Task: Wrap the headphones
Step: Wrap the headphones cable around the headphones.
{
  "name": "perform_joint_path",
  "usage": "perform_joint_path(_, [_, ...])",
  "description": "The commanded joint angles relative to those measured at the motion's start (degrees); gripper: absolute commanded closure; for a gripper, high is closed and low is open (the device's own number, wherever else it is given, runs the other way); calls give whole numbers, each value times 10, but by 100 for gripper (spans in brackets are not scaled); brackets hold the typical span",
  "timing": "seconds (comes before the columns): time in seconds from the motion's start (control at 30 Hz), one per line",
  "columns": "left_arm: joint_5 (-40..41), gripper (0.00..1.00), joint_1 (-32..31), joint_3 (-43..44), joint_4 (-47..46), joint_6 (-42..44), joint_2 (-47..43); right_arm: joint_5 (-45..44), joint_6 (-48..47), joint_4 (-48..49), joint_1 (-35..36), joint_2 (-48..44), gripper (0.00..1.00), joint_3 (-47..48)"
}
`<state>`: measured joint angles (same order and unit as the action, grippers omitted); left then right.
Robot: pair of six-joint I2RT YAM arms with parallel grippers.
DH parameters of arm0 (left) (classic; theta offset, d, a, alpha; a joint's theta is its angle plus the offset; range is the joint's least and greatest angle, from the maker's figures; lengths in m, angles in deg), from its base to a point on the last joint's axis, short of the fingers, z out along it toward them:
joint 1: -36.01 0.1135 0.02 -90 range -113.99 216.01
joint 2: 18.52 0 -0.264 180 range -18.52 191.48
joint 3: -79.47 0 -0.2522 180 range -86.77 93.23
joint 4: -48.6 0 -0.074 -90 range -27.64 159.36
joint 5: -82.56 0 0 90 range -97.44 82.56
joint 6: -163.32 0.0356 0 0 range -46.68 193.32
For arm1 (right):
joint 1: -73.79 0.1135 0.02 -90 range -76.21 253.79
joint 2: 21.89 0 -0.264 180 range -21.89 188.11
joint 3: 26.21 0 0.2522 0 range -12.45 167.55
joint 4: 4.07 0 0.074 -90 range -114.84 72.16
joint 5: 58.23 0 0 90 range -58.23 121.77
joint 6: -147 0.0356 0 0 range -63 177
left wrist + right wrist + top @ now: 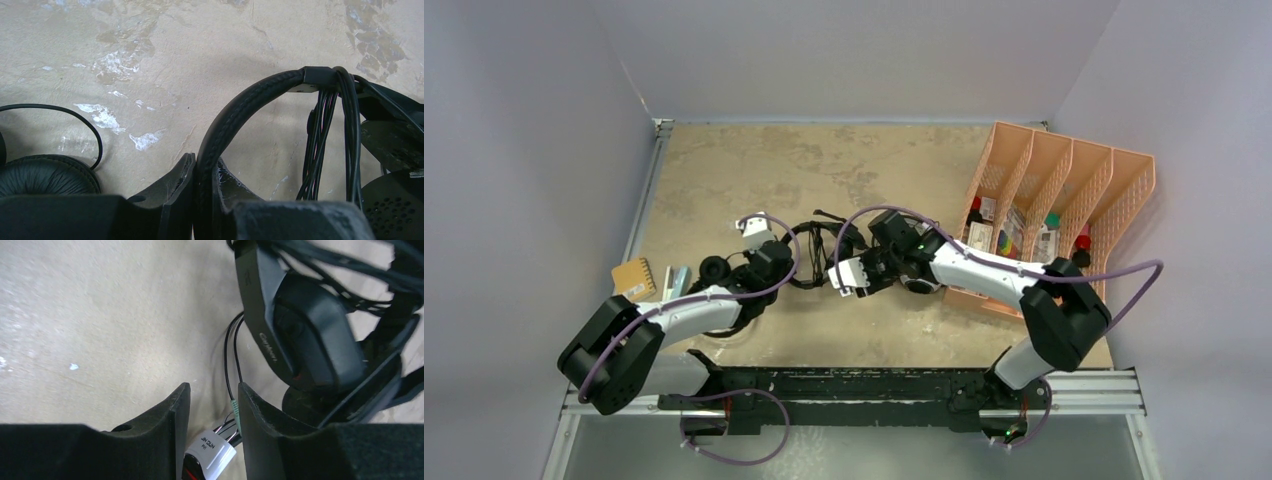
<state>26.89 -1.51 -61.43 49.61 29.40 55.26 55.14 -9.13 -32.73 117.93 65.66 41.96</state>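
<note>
The larger black headphones (821, 245) lie mid-table, their cable bundled round the band. My left gripper (771, 263) is shut on the padded headband (240, 107), which runs up between its jaws (205, 159); the looped black cable (330, 130) hangs from the band's right end. My right gripper (849, 274) sits beside the ear cup (315, 340). Its jaws (212, 388) stand apart around a white-tagged plug (212, 452) and a green jack (235, 410), with a slim gap still showing. A small black round-padded pair (714, 268) lies to the left, its pad (45, 176) visible in the left wrist view.
An orange slotted file organiser (1064, 195) holding small items stands at the right edge. A yellow-orange spiral notebook and a pale blue object (674, 282) lie at the left edge. A thin black cable (75, 117) curves over the mottled tabletop.
</note>
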Motion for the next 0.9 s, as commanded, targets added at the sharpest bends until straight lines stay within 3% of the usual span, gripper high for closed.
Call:
perform_joint_path(0.0, [9, 100, 2, 4, -46, -12, -24, -68, -22, 21, 0, 31, 55, 4])
perform_joint_path(0.1, [8, 100, 2, 0, -46, -13, -28, -100, -24, 63, 1, 39, 48, -10])
perform_joint_path(0.33, [4, 100, 2, -3, -54, -12, -24, -131, -35, 127, 2, 57, 41, -20])
perform_joint_path(0.57, [1, 100, 2, -3, -57, -13, -23, -141, -45, 144, 2, 86, 45, -22])
perform_joint_path(0.7, [2, 100, 2, -5, -55, -14, -26, -138, -38, 178, 2, 96, 54, -29])
perform_joint_path(0.87, [6, 100, 2, -3, -53, -14, -30, -141, -32, 187, 2, 98, 83, -37])
